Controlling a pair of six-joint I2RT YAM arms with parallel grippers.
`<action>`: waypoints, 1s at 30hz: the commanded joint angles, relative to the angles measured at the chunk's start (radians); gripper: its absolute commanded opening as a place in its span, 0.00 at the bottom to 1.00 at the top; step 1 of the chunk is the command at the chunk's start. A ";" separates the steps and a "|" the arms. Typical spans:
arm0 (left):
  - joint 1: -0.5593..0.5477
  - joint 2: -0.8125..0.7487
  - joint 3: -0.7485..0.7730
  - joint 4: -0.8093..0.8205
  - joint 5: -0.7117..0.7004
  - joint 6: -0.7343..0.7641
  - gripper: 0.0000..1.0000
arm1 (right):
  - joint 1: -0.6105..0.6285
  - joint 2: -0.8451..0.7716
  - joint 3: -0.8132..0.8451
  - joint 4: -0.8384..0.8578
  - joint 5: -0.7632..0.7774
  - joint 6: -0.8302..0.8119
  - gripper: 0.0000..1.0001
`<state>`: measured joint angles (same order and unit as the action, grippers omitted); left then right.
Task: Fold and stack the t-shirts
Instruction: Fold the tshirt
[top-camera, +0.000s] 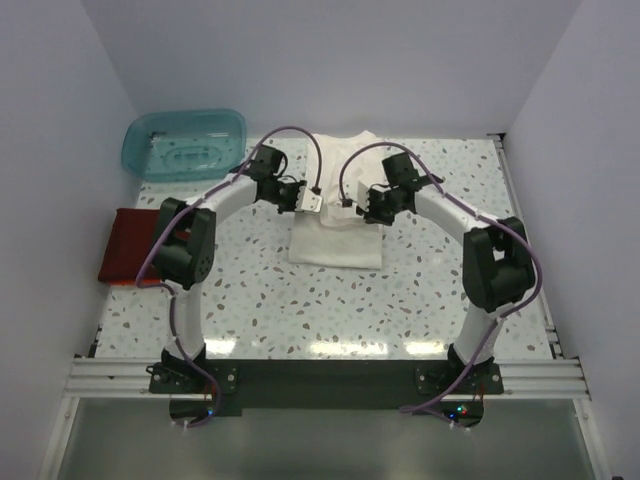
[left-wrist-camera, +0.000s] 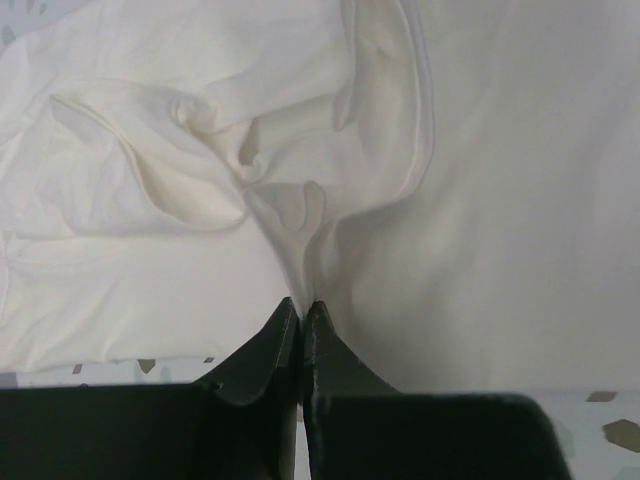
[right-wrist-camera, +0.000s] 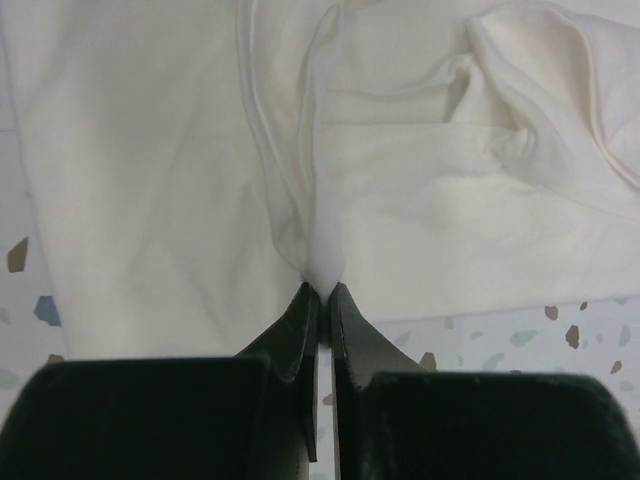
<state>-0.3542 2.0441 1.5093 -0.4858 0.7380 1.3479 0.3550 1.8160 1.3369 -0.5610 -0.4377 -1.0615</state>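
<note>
surface: speckled white table (top-camera: 300, 310), with pale walls on three sides.
cream shirt (top-camera: 335, 248): lay mid-table toward the far edge, its near part a flat folded panel and its far part rumpled between the two grippers.
left gripper (left-wrist-camera: 302, 305): fingers were pressed together, pinching a raised ridge of the cream shirt on its left side.
right gripper (right-wrist-camera: 322, 288): fingers were closed on a thin fold of the same shirt on its right side.
dark red shirt (top-camera: 125, 245): sat as a folded rectangle at the table's left edge, partly hidden by the left arm (top-camera: 185, 245), well apart from the cream shirt.
tub (top-camera: 185, 143): teal see-through plastic, stood at the far left corner, beyond the dark red shirt.
</note>
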 joint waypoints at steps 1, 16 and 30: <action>0.026 0.054 0.107 0.018 0.031 0.046 0.00 | -0.025 0.054 0.097 0.021 -0.042 -0.040 0.00; 0.037 0.206 0.241 0.075 0.040 0.068 0.00 | -0.077 0.221 0.251 0.039 -0.010 -0.014 0.00; 0.046 0.240 0.259 0.127 0.041 0.068 0.00 | -0.091 0.255 0.243 0.076 0.048 0.015 0.00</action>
<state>-0.3260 2.2757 1.7313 -0.4129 0.7418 1.3849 0.2726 2.0521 1.5429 -0.5343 -0.4099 -1.0569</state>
